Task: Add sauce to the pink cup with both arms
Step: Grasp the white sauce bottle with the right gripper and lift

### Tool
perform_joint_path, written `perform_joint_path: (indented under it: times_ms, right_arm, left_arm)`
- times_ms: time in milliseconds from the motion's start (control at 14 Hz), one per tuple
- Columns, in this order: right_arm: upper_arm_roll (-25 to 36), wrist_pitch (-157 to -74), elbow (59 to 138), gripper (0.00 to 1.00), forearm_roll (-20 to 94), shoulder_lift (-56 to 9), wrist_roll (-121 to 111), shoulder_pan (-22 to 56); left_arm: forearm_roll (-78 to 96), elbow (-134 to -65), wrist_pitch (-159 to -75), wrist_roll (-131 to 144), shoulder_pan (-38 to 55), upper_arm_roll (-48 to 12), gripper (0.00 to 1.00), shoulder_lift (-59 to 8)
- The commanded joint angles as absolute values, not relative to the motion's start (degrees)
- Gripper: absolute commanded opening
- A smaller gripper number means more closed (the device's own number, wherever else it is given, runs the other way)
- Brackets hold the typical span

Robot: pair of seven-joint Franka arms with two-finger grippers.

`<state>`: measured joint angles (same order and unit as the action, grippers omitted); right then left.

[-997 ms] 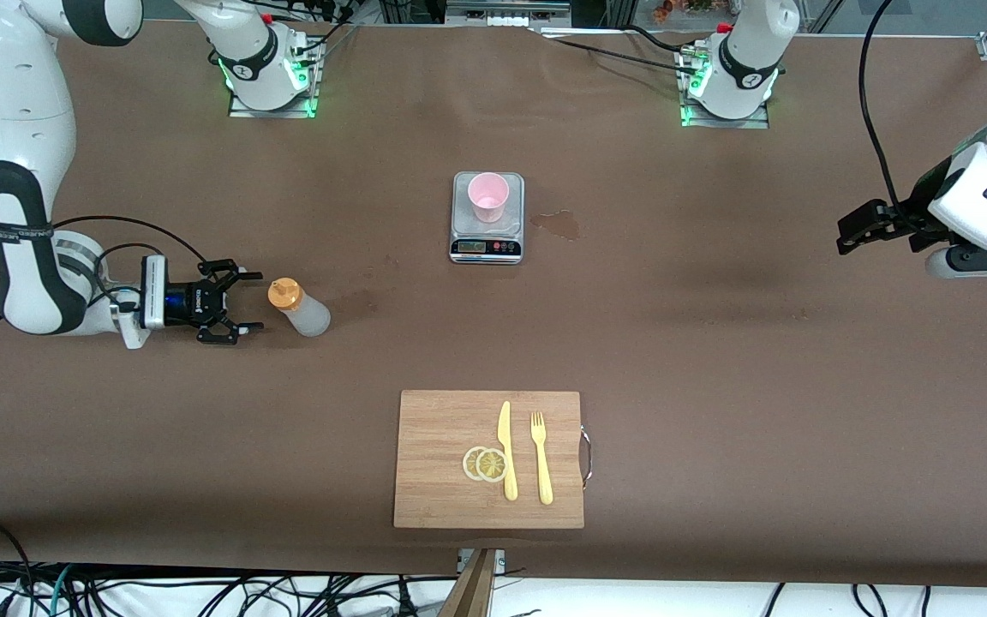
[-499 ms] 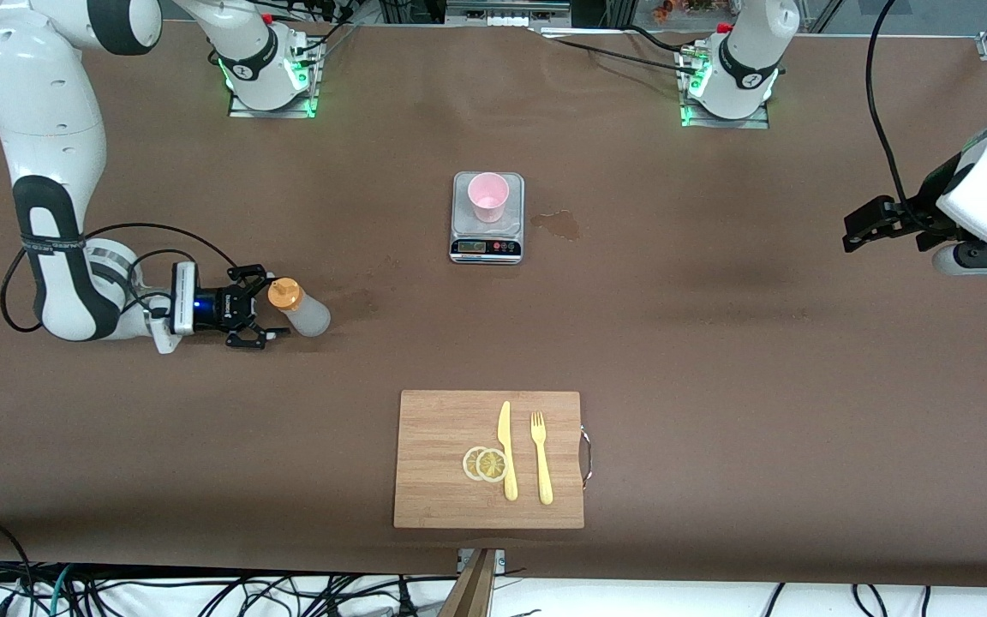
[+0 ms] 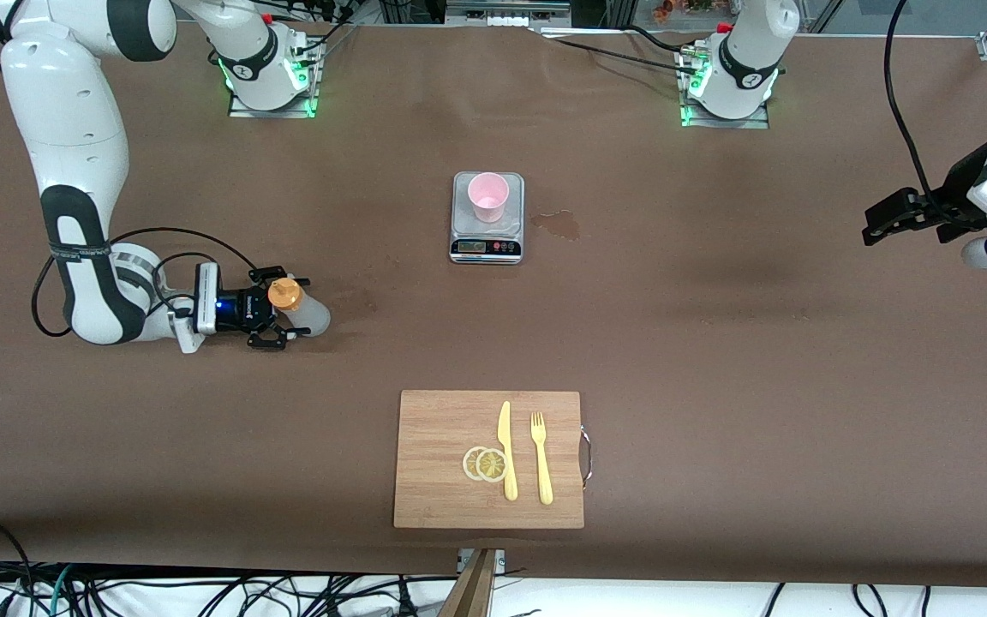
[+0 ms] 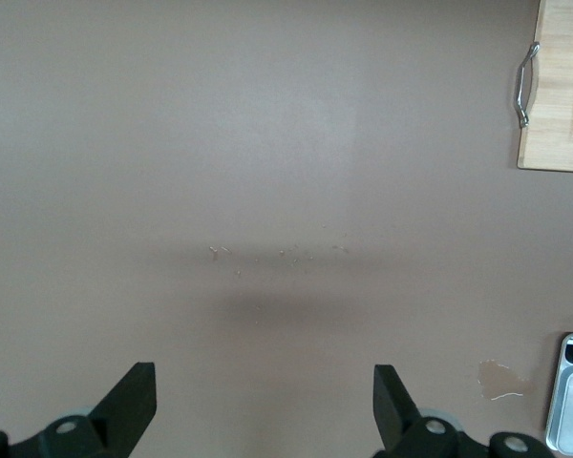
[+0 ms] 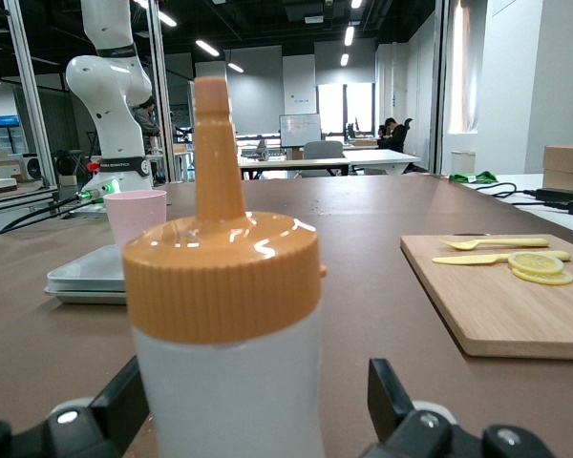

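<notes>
While the sauce (image 3: 298, 308) stands upright on the tabletop (image 3: 716, 343) toward the right arm's end, the front view shows the right tool (image 3: 281, 310) spread wide around it, nothing clamped yet; the pink cup (image 3: 488, 196) sits on a scale (image 3: 487, 244), and the left tool (image 3: 879, 221) waits far off. Left wrist view: open fingers (image 4: 134, 405) over bare tabletop. Right wrist view: bottle between the jaws, nozzle up; no readable label.

robotics lab: bolted arm bases (image 3: 269, 79), loose cables (image 3: 202, 591), office desks (image 5: 306, 164) nearby.
</notes>
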<state>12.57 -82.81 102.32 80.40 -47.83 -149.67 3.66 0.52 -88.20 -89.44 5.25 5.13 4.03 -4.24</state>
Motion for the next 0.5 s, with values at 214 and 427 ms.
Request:
perform_joint_path:
  times_ms: [214, 427]
  right_arm:
    - [12.83, -82.71, 103.27, 0.28, 81.91, -47.46, -151.7, 4.13]
    - [12.83, -82.7, 103.01, 0.0, 82.7, -47.11, -151.79, 4.13]
  left_arm:
    - [0.88, -86.84, -87.54, 4.04, 5.19, 4.22, 1.0, -4.39]
    - [0.88, -86.84, -86.41, 3.96, 5.19, 3.96, 1.0, -4.39]
